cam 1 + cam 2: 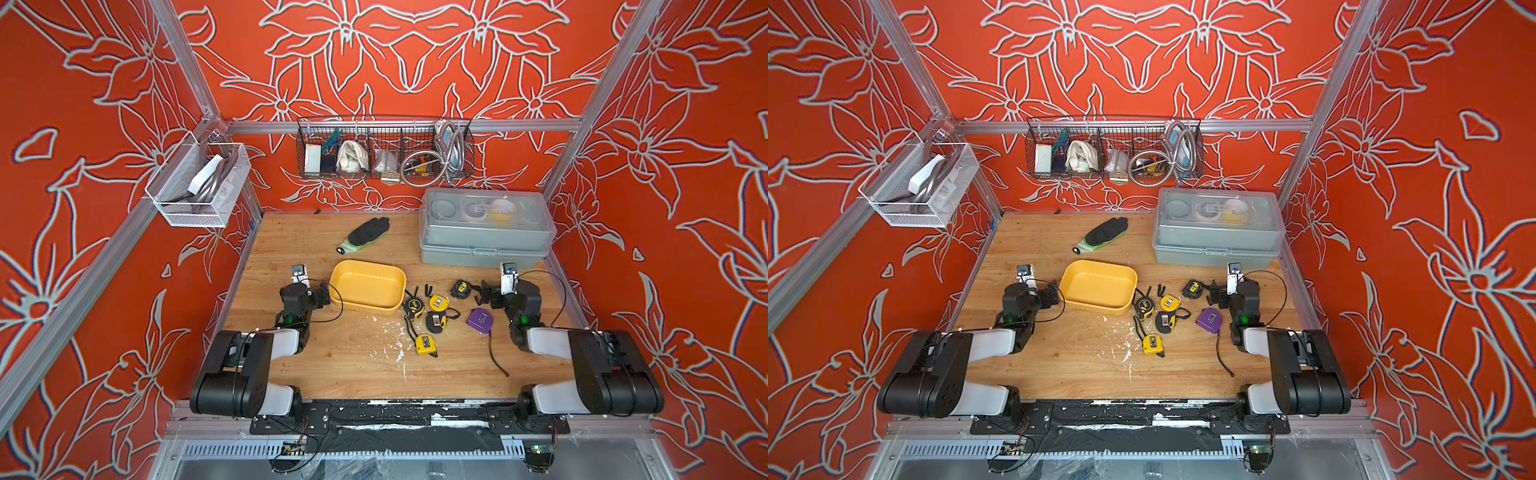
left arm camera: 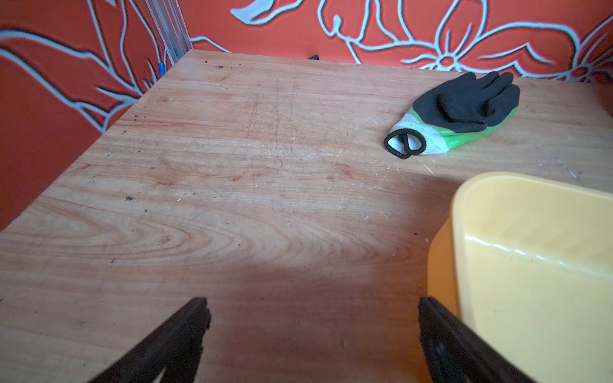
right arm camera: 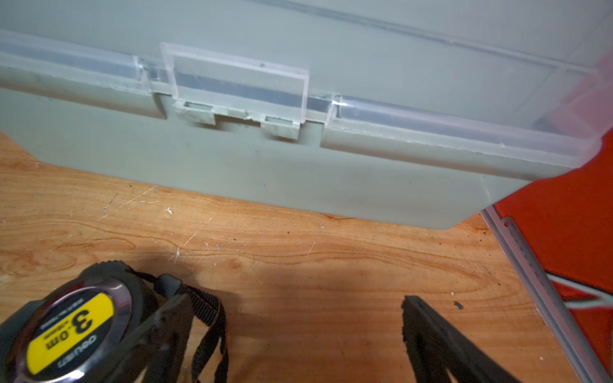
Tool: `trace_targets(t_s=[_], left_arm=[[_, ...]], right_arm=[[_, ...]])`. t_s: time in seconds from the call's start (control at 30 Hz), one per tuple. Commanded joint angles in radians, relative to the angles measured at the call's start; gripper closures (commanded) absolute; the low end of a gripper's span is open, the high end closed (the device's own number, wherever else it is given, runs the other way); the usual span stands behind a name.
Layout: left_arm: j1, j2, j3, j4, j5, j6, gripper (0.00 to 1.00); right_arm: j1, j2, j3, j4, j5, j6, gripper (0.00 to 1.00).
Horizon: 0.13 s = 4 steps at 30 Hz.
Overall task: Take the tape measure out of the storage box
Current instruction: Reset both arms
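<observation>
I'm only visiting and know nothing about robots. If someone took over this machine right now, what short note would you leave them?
Left tool: open and empty, next to the storage box.
Right tool: open and empty, in front of the grey toolbox. A black tape measure lies close beside it, not between its fingers.
Things: both top views show the storage box empty. Six tape measures lie on the table, on the robot's right of the box.
Done: every tape measure appears to be out of the box.
Left: nothing visible remains to take out.
</observation>
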Motion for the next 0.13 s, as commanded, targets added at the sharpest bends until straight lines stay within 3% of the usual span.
trace_targets(t_s=[0.0, 0.1], left_arm=[[0.005, 0.004, -0.003, 0.020, 0.012, 0.008, 0.00], [0.005, 0.002, -0.005, 0.020, 0.012, 0.008, 0.00]], right_arm=[[-0.007, -0.001, 0.001, 0.021, -0.011, -0.012, 0.00], [-0.007, -0.001, 0.001, 0.021, -0.010, -0.011, 0.00]])
